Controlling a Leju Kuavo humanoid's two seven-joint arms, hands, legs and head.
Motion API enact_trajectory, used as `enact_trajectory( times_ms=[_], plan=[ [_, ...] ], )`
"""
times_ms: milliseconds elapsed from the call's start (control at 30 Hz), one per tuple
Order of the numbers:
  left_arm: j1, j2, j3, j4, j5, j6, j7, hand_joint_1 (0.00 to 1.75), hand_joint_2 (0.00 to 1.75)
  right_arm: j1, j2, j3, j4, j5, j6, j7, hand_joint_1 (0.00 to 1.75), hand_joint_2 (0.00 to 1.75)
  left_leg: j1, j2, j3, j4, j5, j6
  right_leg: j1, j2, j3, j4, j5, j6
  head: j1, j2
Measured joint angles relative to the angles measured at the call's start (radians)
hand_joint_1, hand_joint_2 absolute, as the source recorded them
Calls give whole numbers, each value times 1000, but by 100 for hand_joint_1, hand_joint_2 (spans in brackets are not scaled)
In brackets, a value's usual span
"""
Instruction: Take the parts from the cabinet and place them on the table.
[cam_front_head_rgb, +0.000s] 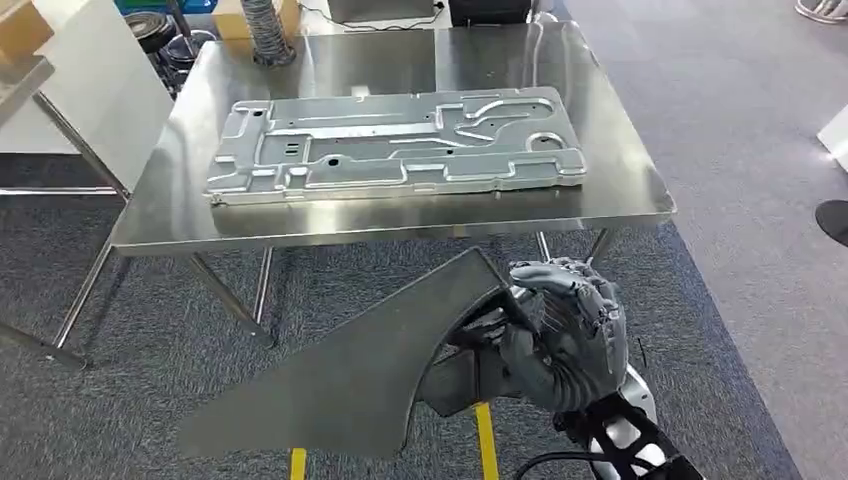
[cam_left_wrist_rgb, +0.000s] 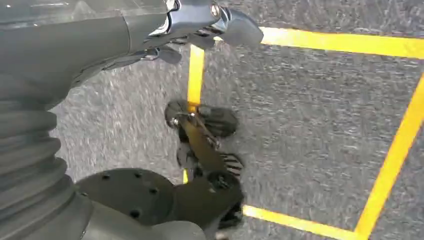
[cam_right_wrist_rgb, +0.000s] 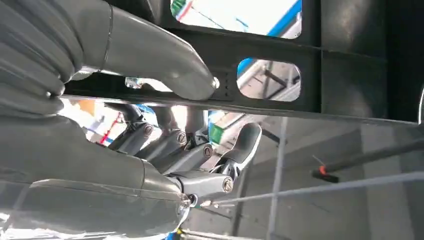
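Note:
My right hand (cam_front_head_rgb: 560, 330) grips a dark grey, fender-shaped sheet part (cam_front_head_rgb: 340, 380) by its right end, held low in front of the steel table (cam_front_head_rgb: 400, 228) and below its front rim. In the right wrist view the thumb (cam_right_wrist_rgb: 165, 60) presses on one face of the part (cam_right_wrist_rgb: 345, 65) and the fingers (cam_right_wrist_rgb: 200, 150) curl under the other. A large silver stamped panel (cam_front_head_rgb: 400, 145) lies flat on the table top. My left hand (cam_left_wrist_rgb: 200, 20) hangs over the floor with nothing in it, fingers stretched out.
Yellow tape lines (cam_left_wrist_rgb: 345, 42) mark the grey carpet around me. A ribbed hose (cam_front_head_rgb: 265, 30) stands at the table's back left. A white board (cam_front_head_rgb: 100, 80) leans at the left, with thin metal legs (cam_front_head_rgb: 80, 150) beside it.

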Motion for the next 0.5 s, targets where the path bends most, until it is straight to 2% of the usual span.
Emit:
enact_trajectory(
  times_ms=[33, 67, 100, 133, 200, 233, 267, 333, 367, 400, 433, 467, 500],
  plan=[
    [0, 0, 0, 0, 0, 0, 2, 0, 175, -3, -2, 2, -2, -1, -2, 4, 175, 175, 1, 0, -47, 71, -31, -4, 0, 0, 5, 0, -6, 0, 0, 0],
    [3, 0, 1, 0, 0, 0, 2, 0, 175, -3, -5, 5, -2, -3, -3, 7, 175, 175, 3, 0, -80, 105, -34, -4, 0, 1, 12, 0, -12, 1, -1, 0],
    [4, 0, 1, 0, 0, 0, 3, 0, 175, -4, -6, 6, -2, -3, -5, 8, 175, 175, 5, 0, -85, 87, -9, -4, -1, 2, 21, 0, -19, 2, -1, 0],
    [4, 0, 1, 0, -2, 0, 5, 0, 175, -5, -9, 10, -3, -3, -11, 10, 175, 175, 5, 0, -70, 28, 37, -2, -1, 3, 33, 0, -27, 5, -2, 0],
    [4, 0, 1, 0, -9, 1, 6, 0, 175, -9, -14, 15, -8, -3, -29, 16, 175, 175, 5, 2, -8, -153, 157, 4, -1, 2, 61, 0, -46, 11, -2, 0],
    [6, 1, 2, 0, -12, 0, 8, 0, 175, -10, -18, 16, -8, -3, -39, 16, 175, 175, 2, 4, 2, -196, 178, 9, 0, 1, 69, -2, -54, 16, -1, 0],
    [2, 1, 2, 0, -14, 0, 9, 0, 175, -9, -22, 16, -9, -4, -45, 16, 175, 175, -6, 7, -1, -201, 137, 16, 1, 2, 68, -6, -57, 23, -2, 0],
    [4, 1, 2, 0, -18, 0, 10, 0, 175, -7, -30, 18, -13, -6, -55, 19, 175, 175, -7, 6, 5, -209, 161, 33, 2, 2, 74, 2, -54, 38, -2, 0],
    [5, 1, 2, 0, -19, 0, 10, 0, 175, -8, -34, 18, -16, -6, -63, 19, 175, 175, -5, 4, 18, -211, 159, 39, 3, 1, 80, 2, -53, 43, 1, 0],
    [4, 1, 2, 0, -19, 0, 10, 0, 175, -7, -38, 18, -17, -5, -76, 18, 175, 175, -1, 3, 30, -221, 160, 45, -1, 1, 73, 21, -57, 47, -2, 0],
    [2, 1, 2, 0, -19, 0, 9, 0, 175, -8, -42, 17, -19, 2, -93, 19, 175, 175, -2, 4, 39, -223, 156, 52, -2, 1, 49, 70, -61, 47, 3, 0],
    [0, 1, 3, 0, -21, 0, 8, 0, 175, -13, -46, 13, -19, 7, -114, 32, 175, 175, -3, 3, 42, -223, 151, 58, -1, 1, 7, 138, -83, 50, 3, 0],
    [0, 1, 5, 0, -26, 0, 8, 0, 175, -24, -53, 3, -16, 6, -129, 52, 175, 175, -5, 3, 47, -223, 145, 61, -2, 1, -47, 218, -121, 55, 4, 0]
  ],
)
